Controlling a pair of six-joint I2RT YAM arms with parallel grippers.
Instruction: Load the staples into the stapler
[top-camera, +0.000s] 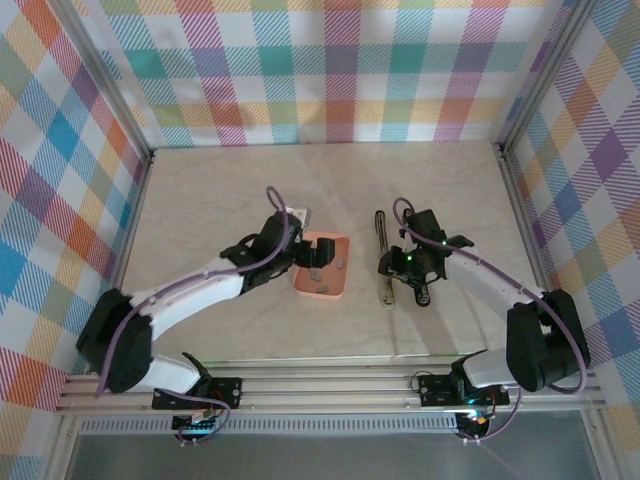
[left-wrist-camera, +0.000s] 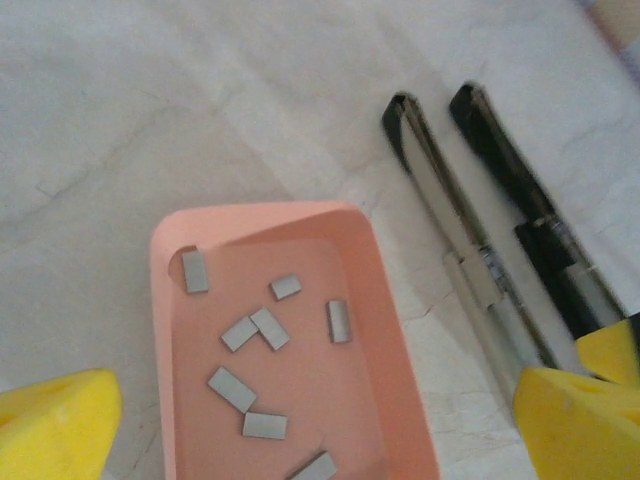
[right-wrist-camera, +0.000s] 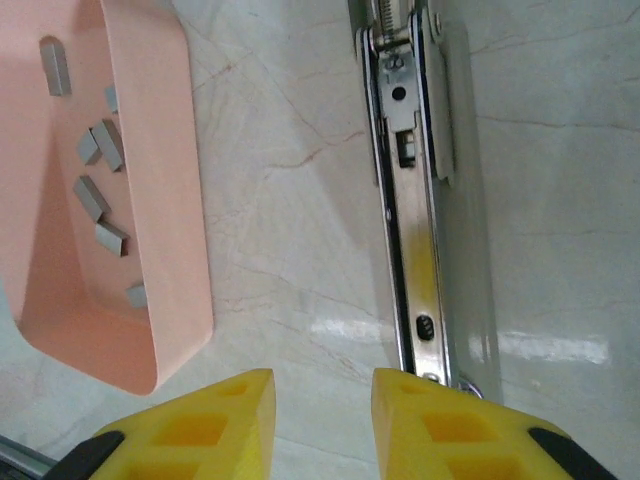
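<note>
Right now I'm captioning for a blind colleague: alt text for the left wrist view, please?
A pink tray holding loose grey staples sits on a pale table, the stapler lying opened flat to its right. The left gripper hangs open above, yellow fingers at the bottom corners.

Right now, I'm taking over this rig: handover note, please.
Left gripper: wide open, empty, over the pink tray.
Right gripper: slightly open, empty, at the stapler.
Staples: loose strips in the tray; stapler lies opened flat on the table.
Done: stapler open. Left: pick a strip, seat it in the magazine, close.
</note>
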